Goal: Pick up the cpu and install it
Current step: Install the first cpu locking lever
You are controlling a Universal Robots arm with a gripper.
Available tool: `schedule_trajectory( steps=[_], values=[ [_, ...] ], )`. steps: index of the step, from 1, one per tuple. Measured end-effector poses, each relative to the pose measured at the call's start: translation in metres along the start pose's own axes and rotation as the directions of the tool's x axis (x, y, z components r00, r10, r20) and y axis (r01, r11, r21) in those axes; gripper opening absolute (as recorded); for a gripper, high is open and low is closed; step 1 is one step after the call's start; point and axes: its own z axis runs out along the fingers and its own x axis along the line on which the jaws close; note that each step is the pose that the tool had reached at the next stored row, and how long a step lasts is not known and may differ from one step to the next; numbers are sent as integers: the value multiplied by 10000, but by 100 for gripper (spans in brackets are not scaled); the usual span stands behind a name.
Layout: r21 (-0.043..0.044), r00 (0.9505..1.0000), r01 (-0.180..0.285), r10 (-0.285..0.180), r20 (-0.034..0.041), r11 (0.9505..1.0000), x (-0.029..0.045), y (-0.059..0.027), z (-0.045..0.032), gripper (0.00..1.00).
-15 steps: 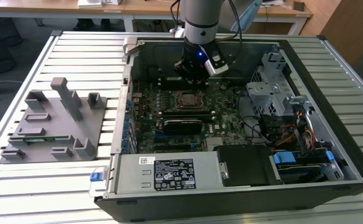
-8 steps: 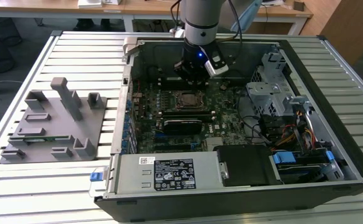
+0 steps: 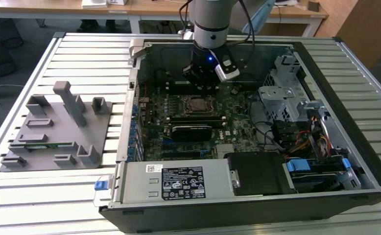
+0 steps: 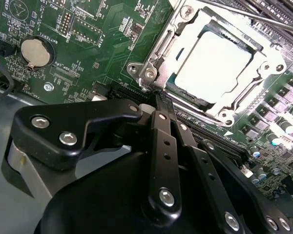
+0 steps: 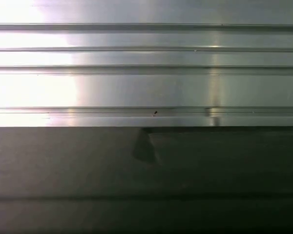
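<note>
Tool [image 3: 203, 87] above the socket [image 4: 210, 63], fingers together, holding nothing — we judge the cpu [image 4: 212, 62] seated, retention frame apparently unlatched.

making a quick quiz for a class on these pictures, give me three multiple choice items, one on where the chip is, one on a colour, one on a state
1. Where does the chip lie?
A. on the grey tray
B. in the metal-framed socket on the green board
C. on the slatted table

2. What colour is the tray beside the computer case?
A. grey
B. red
C. yellow

3. How does the end effector stand to the chip?
A. gripping it
B. above the board, apart from it
C. out over the tray

Key:
1. B, since the second wrist view shows its silvery top framed by the socket.
2. A, as the exterior view shows plain grey plastic.
3. B, as the exterior view shows it just beyond the socket, inside the case, with the chip lying free.
</note>
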Motion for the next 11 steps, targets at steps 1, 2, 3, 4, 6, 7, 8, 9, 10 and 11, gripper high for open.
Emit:
schedule_trajectory(
  steps=[1,2,3,4,6,7,8,9,10,11],
  values=[
    [-12,10000,1,-1,-1,10000,-1,0,0,11],
    [-21,10000,-1,1,0,10000,-1,1,1,11],
    [-30,10000,-1,1,1,10000,-2,2,0,11],
    [-38,10000,0,0,-1,10000,-3,3,-4,11],
    [-42,10000,0,0,-10,10000,-4,4,-24,11],
    [-33,10000,0,0,-22,10000,-3,3,-45,11],
    [-30,10000,0,0,-33,10000,-3,3,-65,11],
    [-29,10000,0,0,-40,10000,-4,3,-78,11],
    [-27,10000,-1,0,-45,10000,-4,3,-84,11],
    [-23,10000,-1,0,-44,10000,-4,3,-84,11]
  ],
)
